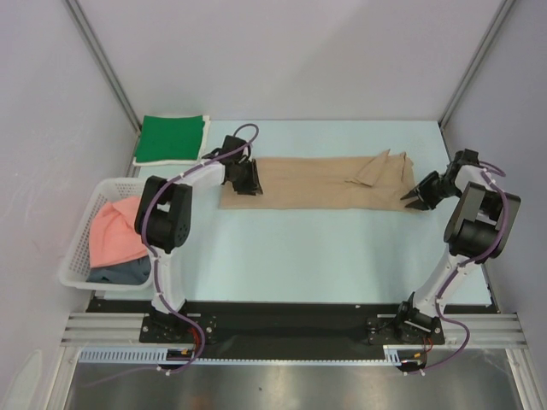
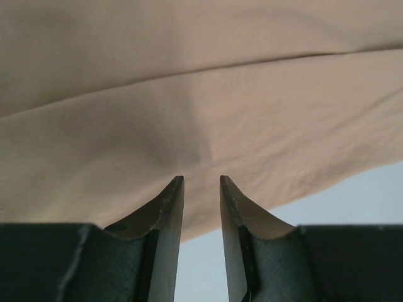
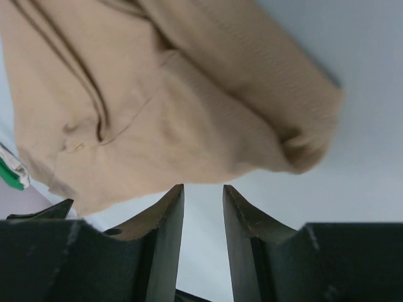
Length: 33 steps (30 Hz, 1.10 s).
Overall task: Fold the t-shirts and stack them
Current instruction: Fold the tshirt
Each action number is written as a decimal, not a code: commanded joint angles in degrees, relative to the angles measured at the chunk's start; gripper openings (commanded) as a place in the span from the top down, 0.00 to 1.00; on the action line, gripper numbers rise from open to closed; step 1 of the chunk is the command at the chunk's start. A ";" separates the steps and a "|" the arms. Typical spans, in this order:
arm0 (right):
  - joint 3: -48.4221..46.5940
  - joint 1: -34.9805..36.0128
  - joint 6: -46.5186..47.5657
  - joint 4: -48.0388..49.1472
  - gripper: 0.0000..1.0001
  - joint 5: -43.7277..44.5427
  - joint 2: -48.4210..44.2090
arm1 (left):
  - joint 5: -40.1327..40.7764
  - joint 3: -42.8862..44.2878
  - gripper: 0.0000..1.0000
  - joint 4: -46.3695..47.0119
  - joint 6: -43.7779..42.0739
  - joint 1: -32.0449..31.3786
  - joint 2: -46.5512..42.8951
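Observation:
The tan t-shirt [image 1: 320,181] lies flat as a long folded strip across the middle of the table, with a sleeve turned over near its right end. My left gripper [image 1: 248,181] is at its left end, jaws a little apart, tips over the cloth's edge [image 2: 201,179], holding nothing. My right gripper [image 1: 412,197] is open just short of the right end [image 3: 203,187], with the tan cloth [image 3: 157,113] ahead of it. The green t-shirt [image 1: 172,138] lies folded at the back left. The salmon pink t-shirt [image 1: 118,231] and dark grey-blue t-shirt [image 1: 120,273] lie in the basket.
The white lattice basket [image 1: 79,248] stands at the table's left edge beside the left arm. Grey walls and metal posts close in the back and sides. The pale blue table surface [image 1: 325,256] lies in front of the tan shirt.

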<state>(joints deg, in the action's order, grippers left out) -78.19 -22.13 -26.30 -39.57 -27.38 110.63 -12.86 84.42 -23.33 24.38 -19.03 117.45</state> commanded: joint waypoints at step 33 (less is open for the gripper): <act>-5.15 -0.63 0.99 4.94 0.69 6.46 6.62 | -3.22 -3.56 0.58 -3.13 0.32 2.76 -3.81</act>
<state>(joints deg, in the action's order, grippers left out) -86.00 -20.62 -26.28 -35.88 -20.95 116.44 -14.59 82.21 -27.44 23.66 -16.95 112.97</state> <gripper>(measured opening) 0.311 0.419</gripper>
